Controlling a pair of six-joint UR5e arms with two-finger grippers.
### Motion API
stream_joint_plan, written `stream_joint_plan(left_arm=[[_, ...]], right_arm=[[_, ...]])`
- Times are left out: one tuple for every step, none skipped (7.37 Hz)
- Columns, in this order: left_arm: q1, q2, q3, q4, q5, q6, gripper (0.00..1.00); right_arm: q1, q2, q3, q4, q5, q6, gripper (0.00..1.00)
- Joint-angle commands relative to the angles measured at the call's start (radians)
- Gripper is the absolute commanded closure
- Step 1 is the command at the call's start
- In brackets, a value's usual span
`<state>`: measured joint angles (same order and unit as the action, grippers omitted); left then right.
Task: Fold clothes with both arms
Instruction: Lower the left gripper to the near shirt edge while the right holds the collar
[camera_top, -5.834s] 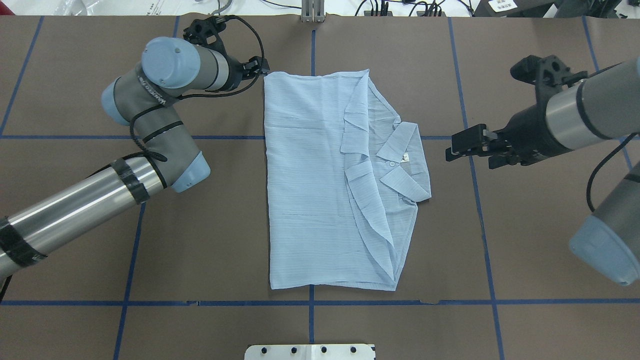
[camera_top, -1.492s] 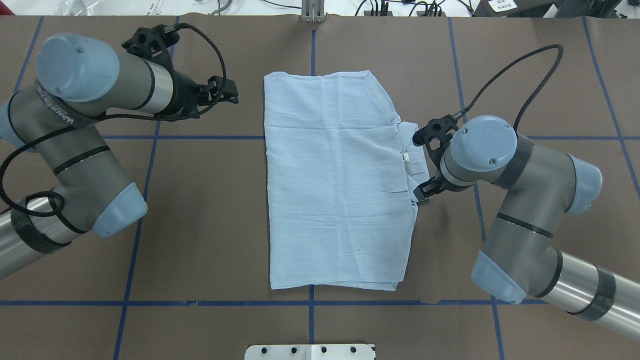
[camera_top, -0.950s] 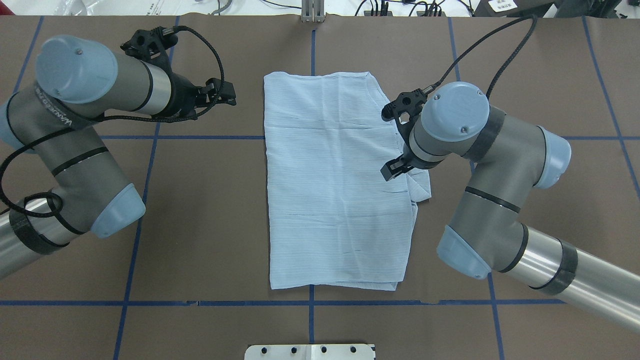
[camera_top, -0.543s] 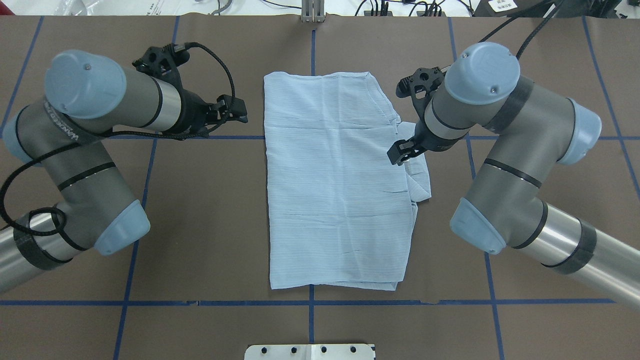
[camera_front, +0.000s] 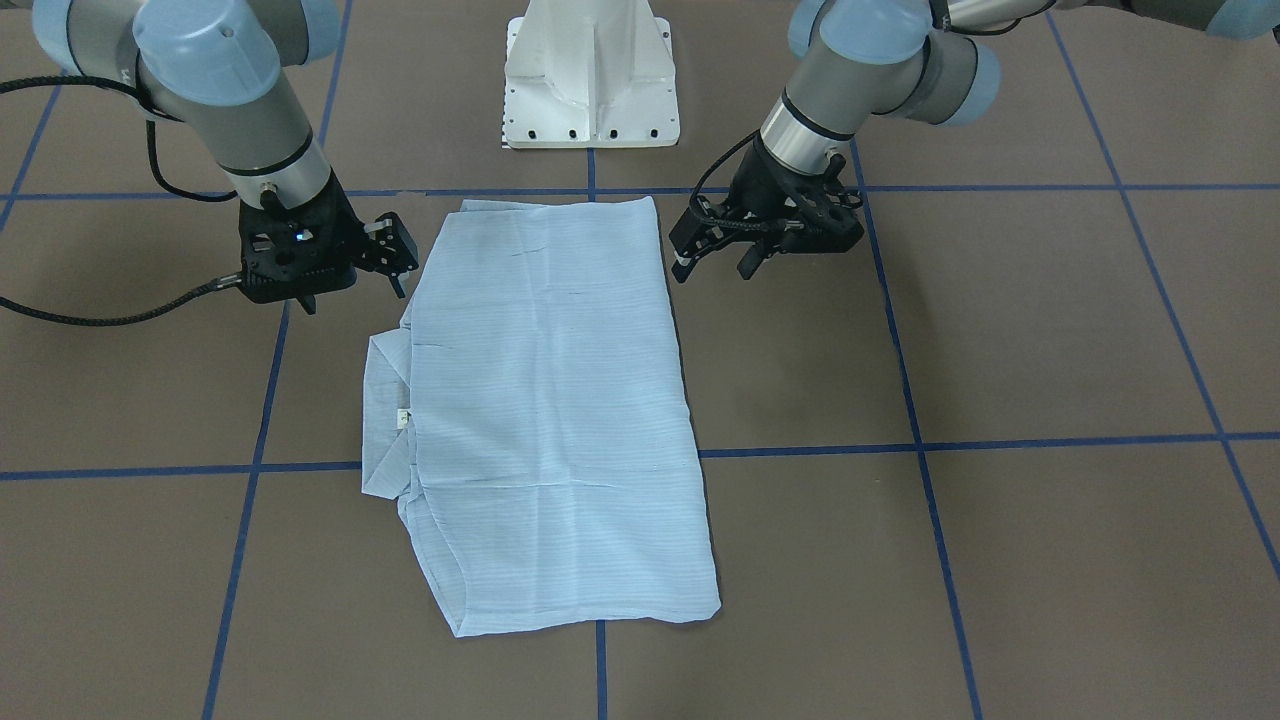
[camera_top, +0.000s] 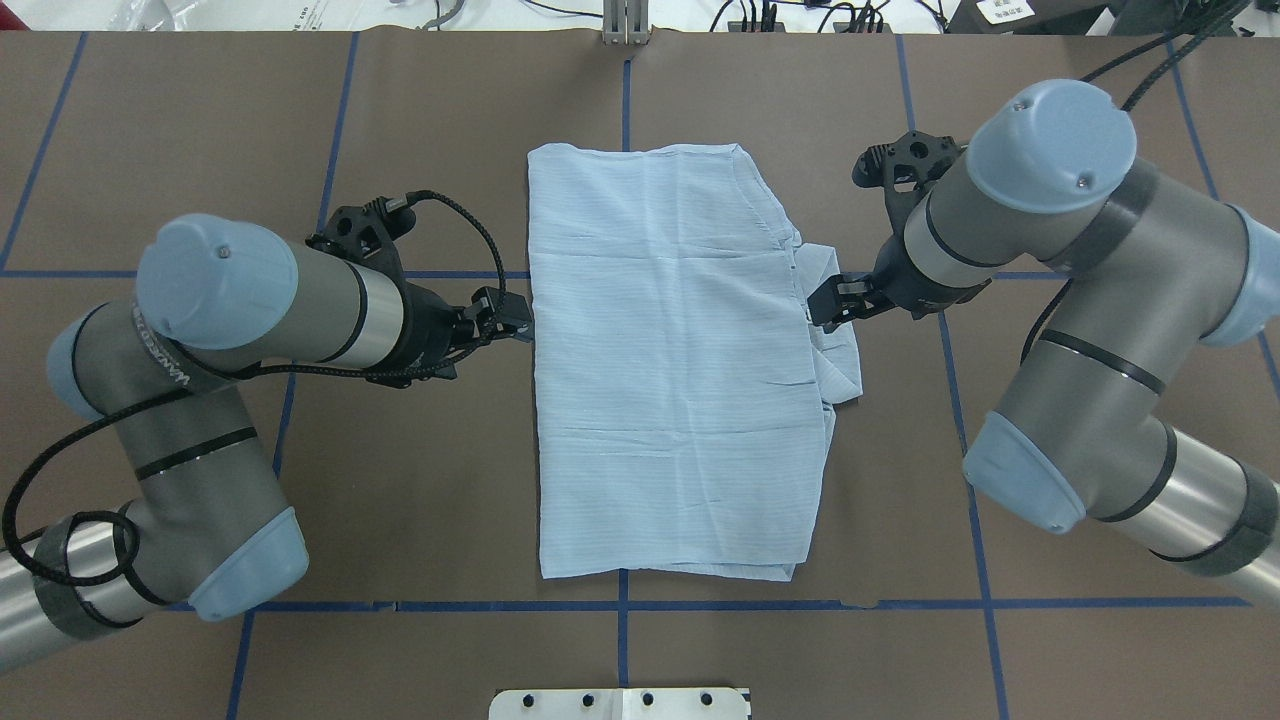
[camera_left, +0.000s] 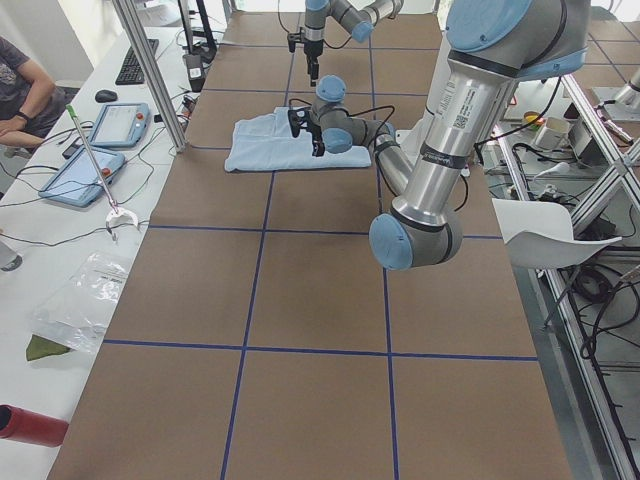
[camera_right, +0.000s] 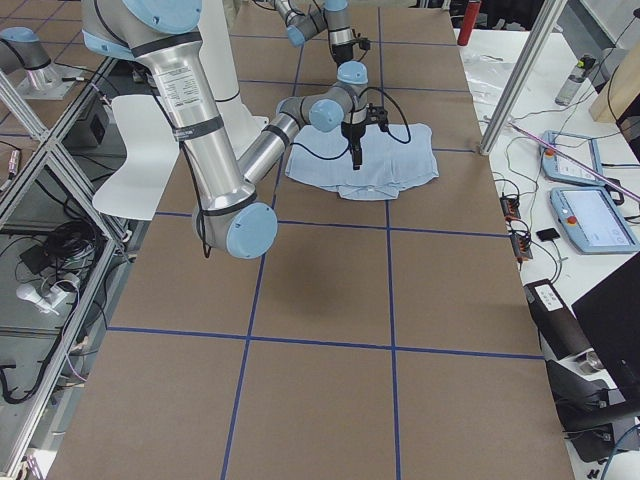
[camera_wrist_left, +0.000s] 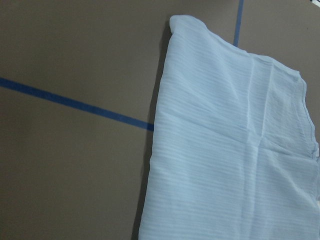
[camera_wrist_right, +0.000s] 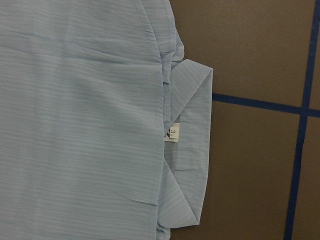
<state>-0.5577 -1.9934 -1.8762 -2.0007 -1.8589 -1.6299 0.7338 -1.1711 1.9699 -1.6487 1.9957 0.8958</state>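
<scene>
Pale blue shirt (camera_top: 670, 370): long axis away from robot, collar (camera_top: 840, 345) toward right gripper (camera_top: 824, 304); it and left gripper (camera_top: 516, 322) spread, empty.

The worktop (camera_top: 420, 470) has a brown covering marked into squares by blue tape lines (camera_top: 450, 606). A pale blue striped shirt (camera_top: 670, 380) lies flat on it, folded into a rectangle, its collar (camera_top: 840, 360) jutting past one long edge. The white pedestal base (camera_front: 592, 75) stands near the shirt's short end.

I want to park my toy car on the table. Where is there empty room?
The big brown table squares out past the left gripper, and the strip beyond the shirt's far edge, are bare. It is crowded along the shirt's two long sides, where the left gripper and right gripper hover close.
</scene>
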Motion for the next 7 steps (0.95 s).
stream_joint_plan(left_arm=[[0.102,0.016,-0.014,0.011,0.073,-0.080,0.01],[0.129,0.015,-0.035,0.037,0.076,-0.112,0.01],[0.178,-0.008,-0.038,0.118,0.076,-0.123,0.01],[0.206,-0.021,-0.043,0.156,0.078,-0.140,0.01],[0.228,-0.022,-0.028,0.158,0.086,-0.146,0.03],[0.235,-0.031,0.001,0.158,0.108,-0.146,0.07],[0.243,-0.047,0.044,0.157,0.113,-0.146,0.09]], right_arm=[[-0.002,-0.018,0.029,-0.002,0.037,0.051,0.00],[-0.004,-0.018,0.033,0.000,0.066,0.063,0.00],[-0.004,-0.018,0.038,0.000,0.067,0.072,0.00],[-0.004,-0.018,0.053,-0.002,0.071,0.075,0.00],[-0.004,-0.018,0.061,-0.002,0.083,0.075,0.00],[-0.004,-0.018,0.064,-0.002,0.086,0.075,0.00],[-0.004,-0.016,0.064,-0.002,0.090,0.075,0.00]])
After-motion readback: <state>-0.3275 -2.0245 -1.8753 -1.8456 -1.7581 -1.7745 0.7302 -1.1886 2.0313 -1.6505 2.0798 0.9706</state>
